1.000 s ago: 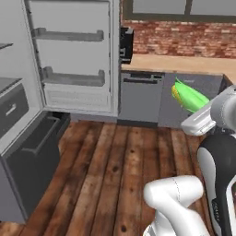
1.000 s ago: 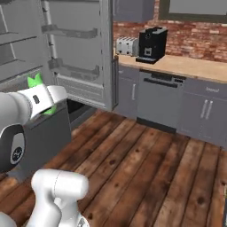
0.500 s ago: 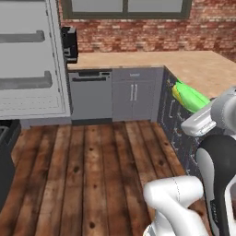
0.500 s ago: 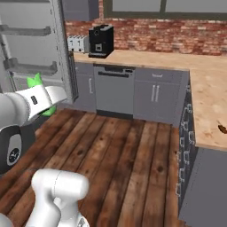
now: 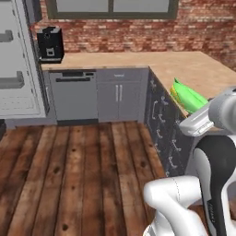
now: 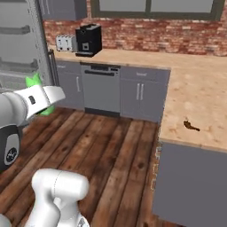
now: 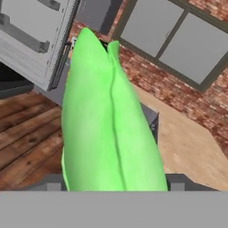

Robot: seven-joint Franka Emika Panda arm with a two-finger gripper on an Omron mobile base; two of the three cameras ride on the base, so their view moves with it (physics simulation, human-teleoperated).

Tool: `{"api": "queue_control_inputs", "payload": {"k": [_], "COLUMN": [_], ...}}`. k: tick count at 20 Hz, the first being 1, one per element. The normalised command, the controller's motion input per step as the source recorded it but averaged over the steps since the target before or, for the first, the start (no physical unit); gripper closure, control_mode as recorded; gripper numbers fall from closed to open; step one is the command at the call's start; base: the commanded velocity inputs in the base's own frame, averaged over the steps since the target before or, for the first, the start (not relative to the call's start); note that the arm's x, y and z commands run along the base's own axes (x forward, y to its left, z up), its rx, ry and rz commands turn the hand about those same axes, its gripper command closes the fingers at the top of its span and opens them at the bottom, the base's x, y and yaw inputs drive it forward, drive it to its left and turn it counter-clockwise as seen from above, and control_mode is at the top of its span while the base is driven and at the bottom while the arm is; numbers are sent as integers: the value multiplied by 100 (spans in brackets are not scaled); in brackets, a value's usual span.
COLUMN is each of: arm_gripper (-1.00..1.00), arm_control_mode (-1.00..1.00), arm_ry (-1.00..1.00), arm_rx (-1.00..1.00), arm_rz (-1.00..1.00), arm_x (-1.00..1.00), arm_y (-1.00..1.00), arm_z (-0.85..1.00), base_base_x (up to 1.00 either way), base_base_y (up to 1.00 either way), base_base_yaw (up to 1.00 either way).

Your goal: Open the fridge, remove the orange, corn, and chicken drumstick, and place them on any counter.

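One corn [image 5: 188, 96] is in sight, its green husk showing beside the white arm in the left base view and close up in the hand view. One chicken drumstick [image 6: 191, 127] lies on the beige desk [image 6: 201, 93], and there is one such L-shaped desk running under the window and along the right side. One fridge [image 5: 16, 60] stands at the left with its pale door shelves showing. One black coffee machine [image 6: 88, 40] and one silver toaster [image 6: 65, 42] sit side by side on the desk. One dishwasher [image 6: 101, 89] is set among the grey cabinets. One window [image 6: 153, 6] with two panes sits in the brick wall.
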Motion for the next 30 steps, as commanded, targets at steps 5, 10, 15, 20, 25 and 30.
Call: {"api": "queue_control_inputs", "payload": {"k": [5, 10, 15, 20, 25, 30], "arm_gripper": [100, 100, 100, 100, 100, 100], "arm_control_mode": [100, 100, 100, 100, 100, 100], "arm_ry": [0, 0, 0, 0, 0, 0], "arm_rx": [0, 0, 0, 0, 0, 0], "arm_rz": [0, 0, 0, 0, 0, 0], "arm_x": [0, 0, 0, 0, 0, 0], "arm_y": [0, 0, 0, 0, 0, 0], "arm_z": [0, 0, 0, 0, 0, 0], "base_base_x": [17, 78, 86, 64, 2, 5], "base_base_y": [-100, -100, -100, -100, -92, -6], "base_base_yaw": [1, 0, 0, 0, -1, -4]}}
